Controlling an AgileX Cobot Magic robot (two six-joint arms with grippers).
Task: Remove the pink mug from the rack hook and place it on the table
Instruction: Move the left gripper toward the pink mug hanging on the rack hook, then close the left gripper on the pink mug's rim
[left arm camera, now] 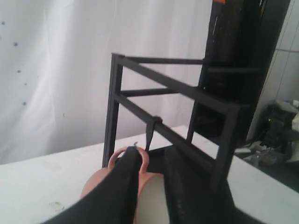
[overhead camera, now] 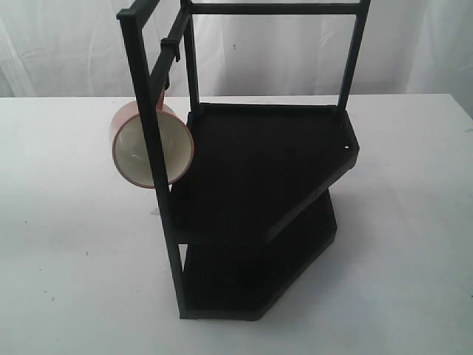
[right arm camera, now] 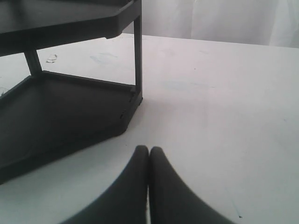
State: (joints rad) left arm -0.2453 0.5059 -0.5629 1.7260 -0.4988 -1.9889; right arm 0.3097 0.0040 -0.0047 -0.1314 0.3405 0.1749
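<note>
The pink mug point(overhead camera: 133, 151) hangs by its loop handle from the rack hook point(overhead camera: 169, 53) on the left side bar of the black rack point(overhead camera: 273, 163), its cream inside facing the exterior camera. No arm shows in the exterior view. In the left wrist view my left gripper point(left arm camera: 152, 154) is open, and the mug point(left arm camera: 96, 184) with the hook point(left arm camera: 151, 130) shows past its spread fingers. One finger point(left arm camera: 124, 186) overlaps the handle. My right gripper point(right arm camera: 149, 149) is shut and empty over the table point(right arm camera: 219, 116), near the rack's lower shelf point(right arm camera: 60, 112).
The white table point(overhead camera: 66, 259) stretches to the left of and in front of the rack. The rack's upright post point(overhead camera: 151, 148) crosses in front of the mug. A white curtain point(overhead camera: 66, 44) hangs behind the table.
</note>
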